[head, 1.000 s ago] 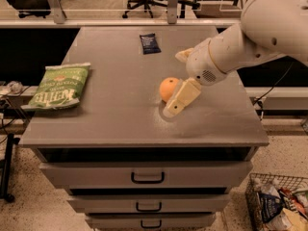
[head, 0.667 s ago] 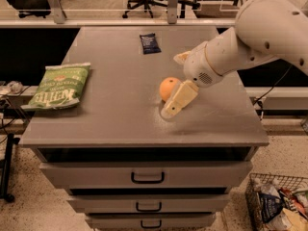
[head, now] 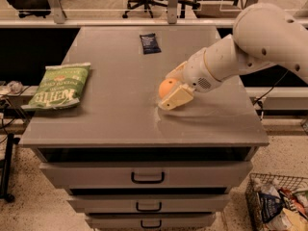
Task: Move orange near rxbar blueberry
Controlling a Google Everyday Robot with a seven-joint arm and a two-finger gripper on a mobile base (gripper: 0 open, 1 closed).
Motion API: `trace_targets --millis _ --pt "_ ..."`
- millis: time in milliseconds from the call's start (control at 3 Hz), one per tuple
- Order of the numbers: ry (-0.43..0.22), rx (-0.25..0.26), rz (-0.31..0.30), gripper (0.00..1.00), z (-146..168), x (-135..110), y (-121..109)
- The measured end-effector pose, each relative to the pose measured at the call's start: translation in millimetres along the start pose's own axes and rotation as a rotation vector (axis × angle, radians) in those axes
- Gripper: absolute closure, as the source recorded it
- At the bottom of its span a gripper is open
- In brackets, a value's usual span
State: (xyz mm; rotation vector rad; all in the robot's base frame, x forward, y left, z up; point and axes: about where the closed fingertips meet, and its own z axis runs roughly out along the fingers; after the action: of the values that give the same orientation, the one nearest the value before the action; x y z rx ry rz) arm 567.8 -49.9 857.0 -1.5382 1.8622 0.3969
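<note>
With the gripper (head: 168, 90) clasping the orange (head: 166, 86) midway between the counter's (head: 110, 121) near and far edges, rightward of centre, lift just clear, carry toward the bar (head: 150, 43) by the far edge, and set down beside it.

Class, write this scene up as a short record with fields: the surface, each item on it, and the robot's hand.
surface: grey cabinet top, drawers below
orange: on the top, right of centre
blue snack bar: near the far edge, well apart from the orange
green chip bag: left edge
hand: at the orange, low over the top
task state: orange not yet near the bar
</note>
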Motion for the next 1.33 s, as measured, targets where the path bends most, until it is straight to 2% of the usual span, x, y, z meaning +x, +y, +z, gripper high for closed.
trace_targets --millis 333,667,1000,1333 --pt "0.003 -0.001 0.01 0.64 -1.1 6.1 1.0" --pt "-0.015 0.047 -0.012 0.87 -25.6 -1.0 -12.8" --pt "-0.059 0.172 -0.069 1.0 -81.3 -26.0 -50.6" --pt "-0.057 0.176 -0.069 1.0 -79.7 -25.8 -52.4"
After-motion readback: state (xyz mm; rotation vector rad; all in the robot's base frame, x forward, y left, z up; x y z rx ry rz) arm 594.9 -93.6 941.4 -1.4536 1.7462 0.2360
